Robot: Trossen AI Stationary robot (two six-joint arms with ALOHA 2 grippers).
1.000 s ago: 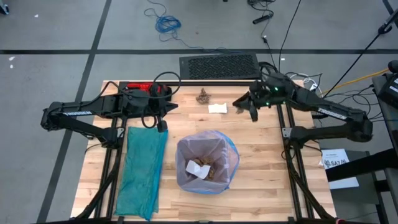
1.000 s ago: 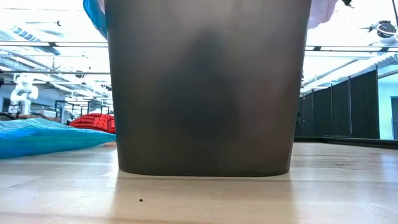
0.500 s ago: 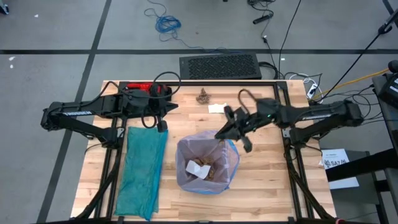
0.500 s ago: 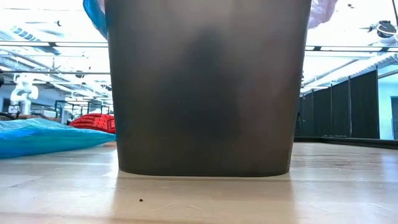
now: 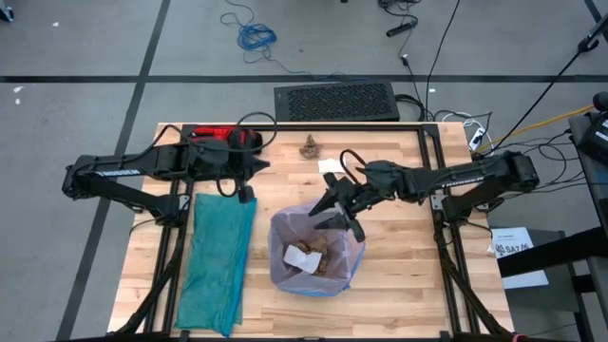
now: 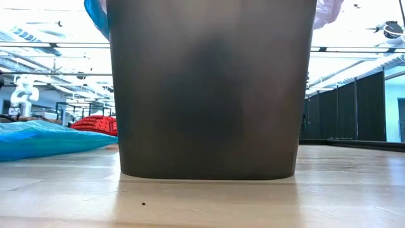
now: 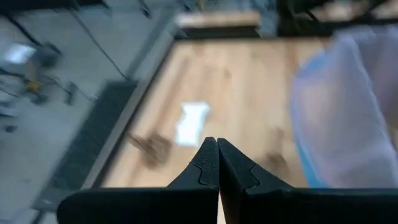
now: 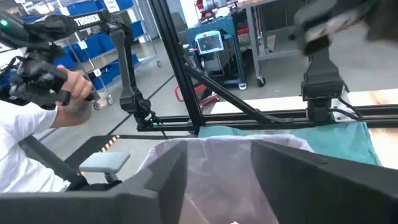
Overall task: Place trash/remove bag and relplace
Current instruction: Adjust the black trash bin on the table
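Note:
A dark bin (image 6: 209, 88) stands at the table's middle, lined with the pale bag (image 5: 353, 249), which has a blue edge. Brown wads and a white scrap of trash (image 5: 306, 256) lie inside it. One more brown wad (image 5: 310, 147) and a white paper (image 5: 331, 166) lie on the table beyond the bin. My right gripper (image 5: 339, 217) hangs open over the bin's far right rim, and the bag (image 8: 217, 162) shows between its fingers. My left gripper (image 7: 217, 168) is shut and holds nothing, left of the bin.
A teal-green bag (image 5: 217, 261) lies flat along the table's left side. A red glove (image 5: 214, 133) sits at the far left corner. A black mat (image 5: 334, 101) lies beyond the far edge. A person's hand (image 8: 68, 87) shows in the room behind.
My right gripper has swung from the table's far right toward the left and near side, and now hangs over the bin's far rim. The left arm has kept still.

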